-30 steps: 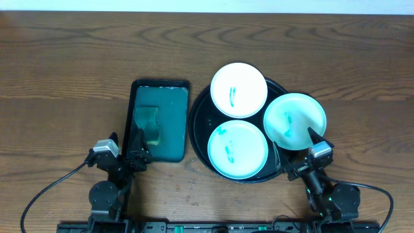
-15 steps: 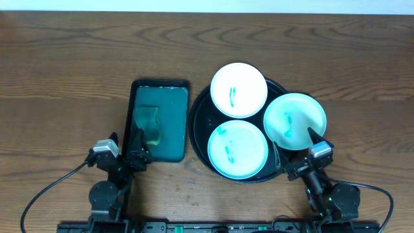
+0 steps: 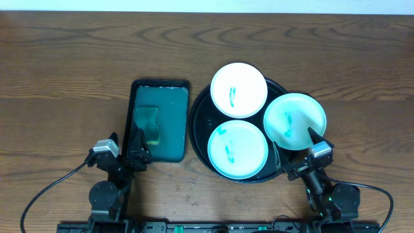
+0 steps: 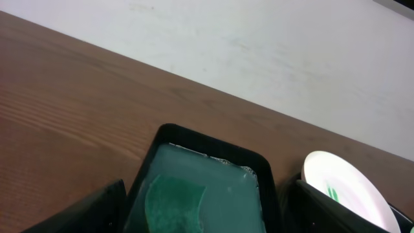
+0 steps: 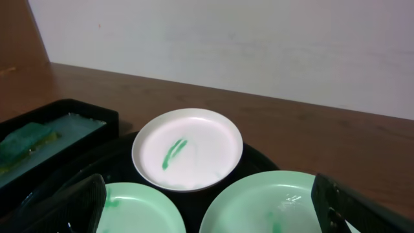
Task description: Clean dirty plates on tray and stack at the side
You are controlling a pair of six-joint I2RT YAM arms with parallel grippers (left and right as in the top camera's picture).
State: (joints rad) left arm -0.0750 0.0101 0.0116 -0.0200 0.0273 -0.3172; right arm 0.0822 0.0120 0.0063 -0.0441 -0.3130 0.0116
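Three plates lie on the round black tray (image 3: 198,123): a white plate (image 3: 239,90) at the back, a pale-mint plate (image 3: 237,149) at the front and a pale-mint plate (image 3: 294,121) at the right, overhanging the rim. Each has teal smears. My right gripper (image 3: 295,149) is open and empty at the tray's near right edge; in the right wrist view (image 5: 213,219) its fingers straddle the front plate (image 5: 136,210) and the right plate (image 5: 272,204), with the white plate (image 5: 187,152) beyond. My left gripper (image 3: 127,144) is open and empty at the near end of the green tray.
A dark green rectangular tray (image 3: 160,97) stands left of the black tray and holds a green sponge (image 3: 149,124). The left wrist view shows the sponge (image 4: 171,207) in that tray (image 4: 213,145). Bare wooden table lies at the back and both sides.
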